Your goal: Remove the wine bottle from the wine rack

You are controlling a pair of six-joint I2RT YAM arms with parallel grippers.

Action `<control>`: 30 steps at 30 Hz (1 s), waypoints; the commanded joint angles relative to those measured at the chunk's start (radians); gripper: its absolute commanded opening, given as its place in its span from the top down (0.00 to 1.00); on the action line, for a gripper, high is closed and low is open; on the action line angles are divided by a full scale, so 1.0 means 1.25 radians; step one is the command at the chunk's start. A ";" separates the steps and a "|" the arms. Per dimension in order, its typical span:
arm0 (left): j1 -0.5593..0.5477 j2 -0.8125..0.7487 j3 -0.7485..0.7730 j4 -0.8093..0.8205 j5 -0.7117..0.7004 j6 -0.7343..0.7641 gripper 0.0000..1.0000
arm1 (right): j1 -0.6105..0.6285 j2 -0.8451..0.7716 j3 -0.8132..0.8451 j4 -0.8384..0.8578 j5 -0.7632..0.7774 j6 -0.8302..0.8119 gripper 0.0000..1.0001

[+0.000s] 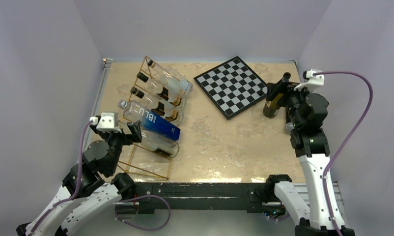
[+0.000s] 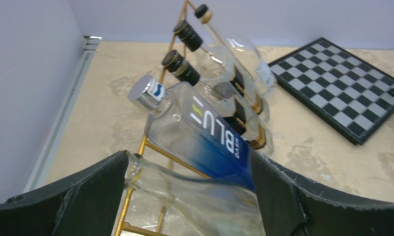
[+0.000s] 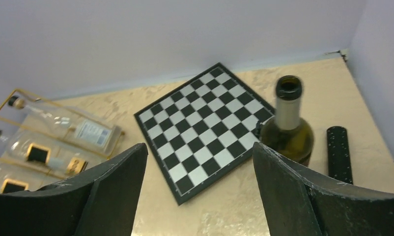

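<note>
The gold wire wine rack (image 1: 151,169) stands at the left and holds several bottles lying in its slots. The lowest is a clear glass bottle (image 1: 160,145), and my left gripper (image 1: 127,135) is open short of its neck. In the left wrist view this bottle lies beyond the gripper (image 2: 188,155), with the bottle's mouth appearing beside the left finger (image 2: 94,191). A gold rack bar (image 2: 179,161) runs behind it. A dark olive wine bottle (image 1: 272,104) stands upright on the table at the right. My right gripper (image 1: 279,93) is open and empty next to that bottle (image 3: 288,135).
A blue-and-clear bottle (image 2: 219,142) lies just above the clear one, with more bottles behind it. A black-and-white chessboard (image 1: 232,86) lies at the back centre-right. A black cylinder (image 3: 339,155) lies right of the olive bottle. Walls enclose the table.
</note>
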 commanded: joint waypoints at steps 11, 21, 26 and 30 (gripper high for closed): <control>0.031 0.321 0.290 -0.518 -0.338 -0.519 0.25 | 0.248 -0.062 -0.010 -0.093 -0.063 0.032 0.21; 0.044 0.397 0.396 -0.723 -0.233 -0.911 0.38 | 0.285 -0.081 -0.046 -0.070 -0.067 0.038 0.22; 0.045 0.460 0.425 -0.840 -0.216 -1.111 0.38 | 0.286 -0.093 -0.055 -0.061 -0.069 0.041 0.22; 0.046 0.507 0.445 -0.859 -0.214 -1.158 0.38 | 0.287 -0.103 -0.069 -0.054 -0.076 0.043 0.22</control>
